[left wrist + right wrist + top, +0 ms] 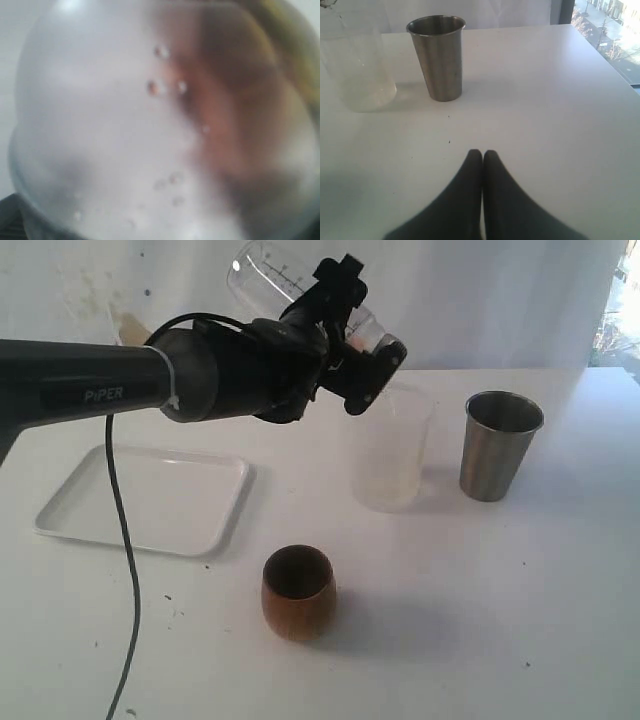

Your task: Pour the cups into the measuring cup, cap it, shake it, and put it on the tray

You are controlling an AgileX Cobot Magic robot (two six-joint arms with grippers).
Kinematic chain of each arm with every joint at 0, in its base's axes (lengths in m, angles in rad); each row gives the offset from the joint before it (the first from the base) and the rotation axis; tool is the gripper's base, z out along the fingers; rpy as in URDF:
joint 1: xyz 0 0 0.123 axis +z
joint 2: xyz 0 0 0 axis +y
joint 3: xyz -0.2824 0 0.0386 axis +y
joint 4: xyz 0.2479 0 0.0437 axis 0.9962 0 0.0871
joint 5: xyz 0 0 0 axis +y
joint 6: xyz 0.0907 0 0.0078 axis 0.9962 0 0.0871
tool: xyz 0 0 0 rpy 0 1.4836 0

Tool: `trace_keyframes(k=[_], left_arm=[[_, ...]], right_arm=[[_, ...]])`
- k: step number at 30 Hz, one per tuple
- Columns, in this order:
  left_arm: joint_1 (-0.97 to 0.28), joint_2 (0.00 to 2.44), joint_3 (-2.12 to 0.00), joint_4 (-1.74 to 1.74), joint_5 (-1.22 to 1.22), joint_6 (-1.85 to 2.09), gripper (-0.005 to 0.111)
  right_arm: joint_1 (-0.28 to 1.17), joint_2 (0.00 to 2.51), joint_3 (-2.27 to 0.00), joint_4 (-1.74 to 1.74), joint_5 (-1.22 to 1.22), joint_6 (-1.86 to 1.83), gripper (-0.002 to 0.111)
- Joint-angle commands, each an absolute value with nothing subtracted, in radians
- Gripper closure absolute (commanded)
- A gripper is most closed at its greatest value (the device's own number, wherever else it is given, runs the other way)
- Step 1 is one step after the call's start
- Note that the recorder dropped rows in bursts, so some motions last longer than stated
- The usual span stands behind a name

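Beyond tray (150, 498), measuring cup (262, 272) aloft, tilted

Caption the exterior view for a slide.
Left gripper holds the measuring cup tilted in the air; frosted cup, steel tumbler, wooden cup and tray sit on the table.

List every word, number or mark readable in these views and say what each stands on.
"PiPER": white letters on the black left robot arm.
Printed scale markings on the tall clear straight-sided measuring cup: too small and blurred to read.
No text visible on the tapered brushed-steel tumbler, the rounded brown wooden cup or the flat white rectangular tray.
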State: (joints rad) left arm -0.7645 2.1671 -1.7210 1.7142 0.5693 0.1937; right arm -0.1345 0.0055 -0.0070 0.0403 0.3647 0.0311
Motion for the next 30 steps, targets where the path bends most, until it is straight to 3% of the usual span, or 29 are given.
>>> trace_keyframes(k=[1, 30], left_arm=[[-0.769, 2.139, -1.735, 1.744, 0.601, 0.216, 0.107], [-0.769, 2.139, -1.735, 1.744, 0.648, 0.218, 0.107]], right_arm=[[-0.139, 0.0, 0.0, 0.037, 0.35, 0.037, 0.108], [-0.139, 0.0, 0.0, 0.037, 0.35, 0.037, 0.108]])
